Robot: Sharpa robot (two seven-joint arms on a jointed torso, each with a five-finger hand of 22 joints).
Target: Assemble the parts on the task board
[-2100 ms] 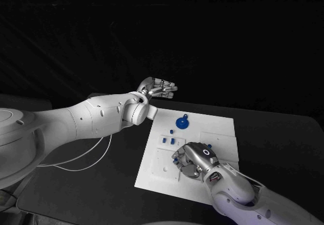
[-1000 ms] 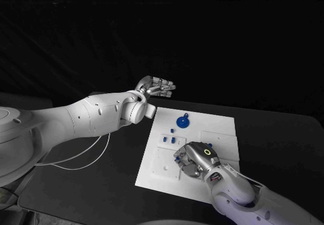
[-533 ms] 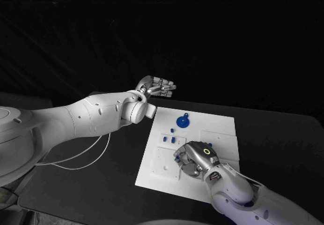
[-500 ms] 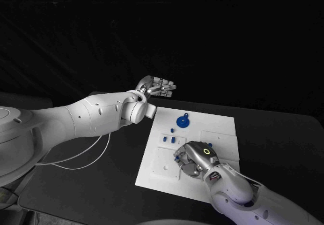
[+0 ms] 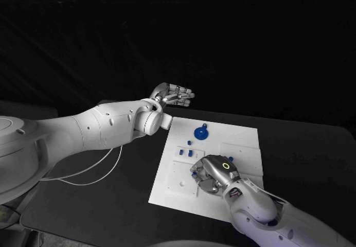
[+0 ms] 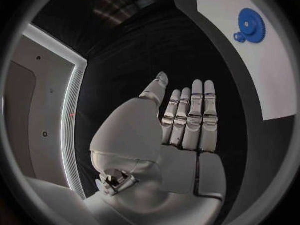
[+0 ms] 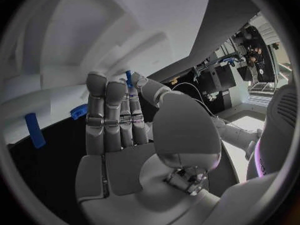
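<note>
Covering board parts, right hand (image 5: 213, 174) hides its grasp.

Head view: overall illumination is low. The black table (image 5: 96, 206) and the background merge into near-uniform darkness, while the white task board (image 5: 223, 139) and both white arms render bright with soft shading and no hard glare. The right hand (image 5: 213, 175) casts only a faint shadow on the board. Fine detail is grainy.

Wrist views: each picture is a fisheye circle in a dark frame; straight edges bow strongly toward the rim. The left hand (image 6: 181, 130) is evenly lit against a dark field. In the right wrist view, bright room light appears at one side, and near surfaces look soft.
</note>
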